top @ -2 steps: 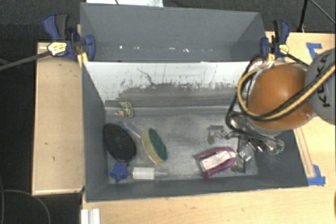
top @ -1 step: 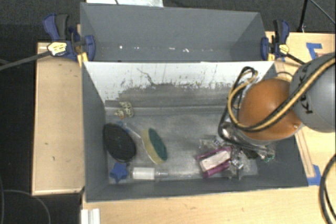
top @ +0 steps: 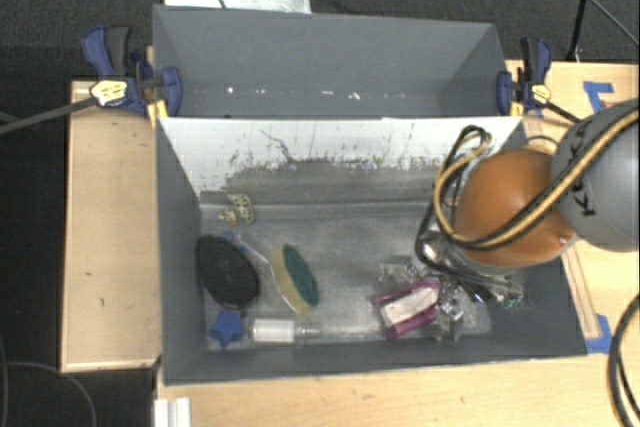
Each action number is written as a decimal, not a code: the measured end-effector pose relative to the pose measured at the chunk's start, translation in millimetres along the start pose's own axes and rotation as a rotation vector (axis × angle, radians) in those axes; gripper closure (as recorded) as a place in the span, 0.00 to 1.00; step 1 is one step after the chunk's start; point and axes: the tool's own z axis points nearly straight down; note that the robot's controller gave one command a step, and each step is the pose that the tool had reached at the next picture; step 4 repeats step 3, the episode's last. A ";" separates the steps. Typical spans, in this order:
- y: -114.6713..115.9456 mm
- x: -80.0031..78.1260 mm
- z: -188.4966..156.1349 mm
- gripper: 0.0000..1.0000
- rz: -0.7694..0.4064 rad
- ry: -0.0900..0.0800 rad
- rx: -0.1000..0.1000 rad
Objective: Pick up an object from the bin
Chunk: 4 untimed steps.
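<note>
Near the bin's (top: 340, 235) front wall, right side, a purple-and-white packet (top: 408, 307) lies with its long axis running left-right, right end slightly rearward. The gripper (top: 447, 303) is low at that end; open or closed, I cannot tell.

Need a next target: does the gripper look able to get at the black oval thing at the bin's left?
Probably yes: the black oval thing lies uncovered; the gripper, by a purple thing at the right, must only cross the bin.
</note>
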 end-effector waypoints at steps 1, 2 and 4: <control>0.6 0.6 0.7 1.00 0.002 0.001 -0.002; 0.1 -0.7 -42.4 1.00 0.012 0.003 0.000; -0.2 -1.9 -68.7 1.00 0.022 0.004 0.000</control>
